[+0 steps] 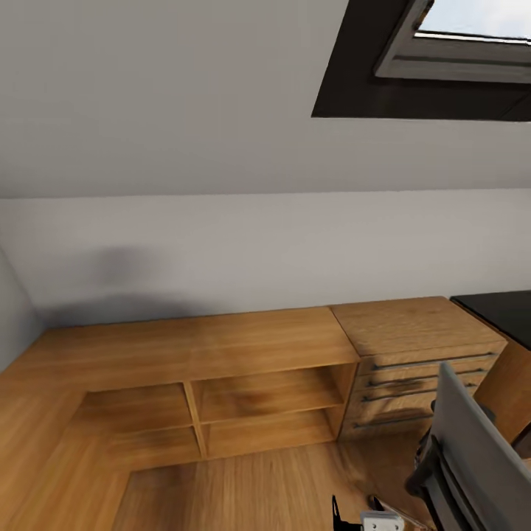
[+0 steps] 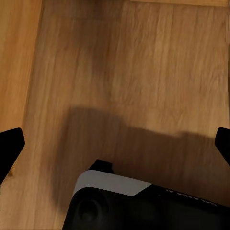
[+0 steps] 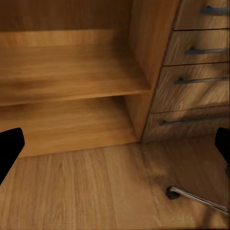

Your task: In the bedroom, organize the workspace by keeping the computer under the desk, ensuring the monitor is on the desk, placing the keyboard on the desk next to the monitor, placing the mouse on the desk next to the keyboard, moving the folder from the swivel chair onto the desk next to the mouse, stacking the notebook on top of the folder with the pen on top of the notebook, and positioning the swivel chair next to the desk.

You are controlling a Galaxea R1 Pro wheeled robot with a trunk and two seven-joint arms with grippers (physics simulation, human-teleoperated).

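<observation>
Here, both arms hung low and idle, as suits a robot travelling rather than working. The left gripper had its fingertips spread wide to the edges of the left wrist view, holding nothing and pointing down at the wooden floor, with part of the robot's own base beneath it. The right gripper was likewise wide and empty, aimed at the low shelf unit and the light-wood chest with its long bar handles; a chrome leg and caster of the swivel chair lay on the floor just beyond it. From the head view, the chair's grey back stood close at the robot's right, in front of the chest, and a corner of the black-topped desk showed beside the chest, near the chair, presumably the robot's goal. A skylight sat in the sloped ceiling. No legible brands, labels or writing appeared anywhere except the white lettering on the robot's own base.
</observation>
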